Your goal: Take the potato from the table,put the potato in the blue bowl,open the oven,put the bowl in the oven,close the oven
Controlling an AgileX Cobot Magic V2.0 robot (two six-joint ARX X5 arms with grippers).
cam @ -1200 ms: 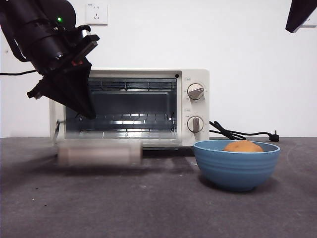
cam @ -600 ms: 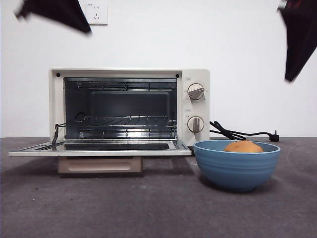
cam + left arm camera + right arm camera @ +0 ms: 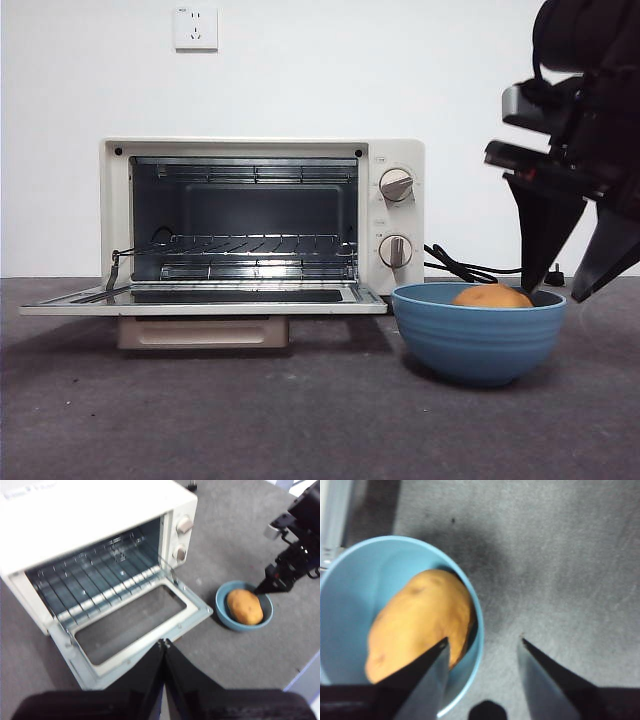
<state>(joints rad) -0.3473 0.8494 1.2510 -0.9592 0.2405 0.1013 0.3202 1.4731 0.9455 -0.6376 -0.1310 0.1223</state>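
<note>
Since half a second ago the right tool [image 3: 573,290] has come down from the top right corner to the blue bowl's [image 3: 478,333] right rim, while the left tool [image 3: 164,642] has left the front view altogether. Seen from its own wrist, the right tool stands open, one jaw over the inside of the bowl just beside the potato [image 3: 420,620], the other outside the rim over the bare worktop [image 3: 560,565]. The left tool hangs high above the oven's [image 3: 395,215] lowered door [image 3: 200,298], jaws pressed together and holding nothing.

That potato is roundish, orange-tan and matte with faint darker mottling; it lies inside the deep, ridged, matte blue bowl, its top just showing above the rim. The bowl stands on the dark grey worktop to the right of the cream-white oven, near the door's right corner. Inside the oven a wire rack [image 3: 235,245] shows.
</note>
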